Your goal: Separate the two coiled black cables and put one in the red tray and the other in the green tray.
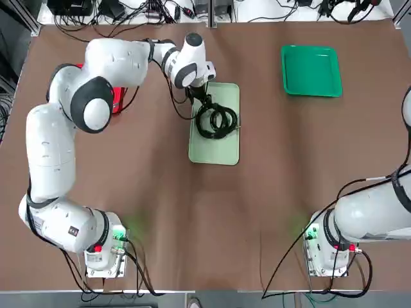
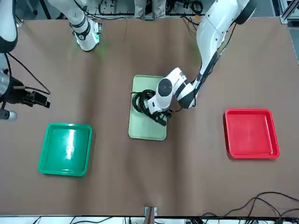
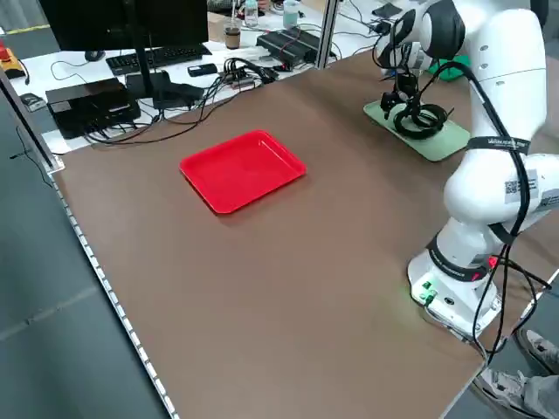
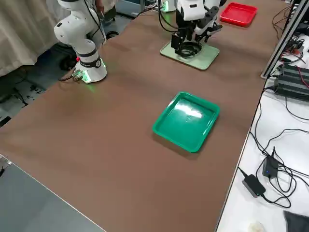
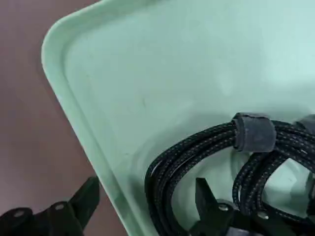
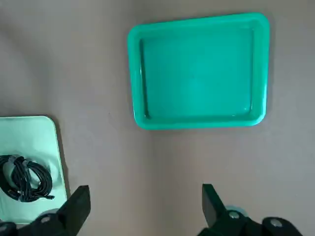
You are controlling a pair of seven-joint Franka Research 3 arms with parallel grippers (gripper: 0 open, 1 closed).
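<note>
Braided black coiled cables (image 5: 206, 162), bound by grey straps, lie at the lower right of the left wrist view; the left gripper (image 5: 147, 206) straddles one bundle and the pale mint rectangular tray's rim (image 5: 74, 98), fingers spread, nothing clamped, probably lined up to lift one coil alone. From overhead, both coils overlap in that tray, so neither is separated yet, while the dark green square tray (image 1: 311, 70) waits empty. Facing the robot, the bright red square tray (image 2: 251, 133) lies well apart. The right gripper (image 6: 142, 206) hangs parked, fingers wide, empty.

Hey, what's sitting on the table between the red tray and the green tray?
In the front view, the pale green tray lies between the red tray and green tray, holding the coiled black cables, with the left pincer down over them.
</note>
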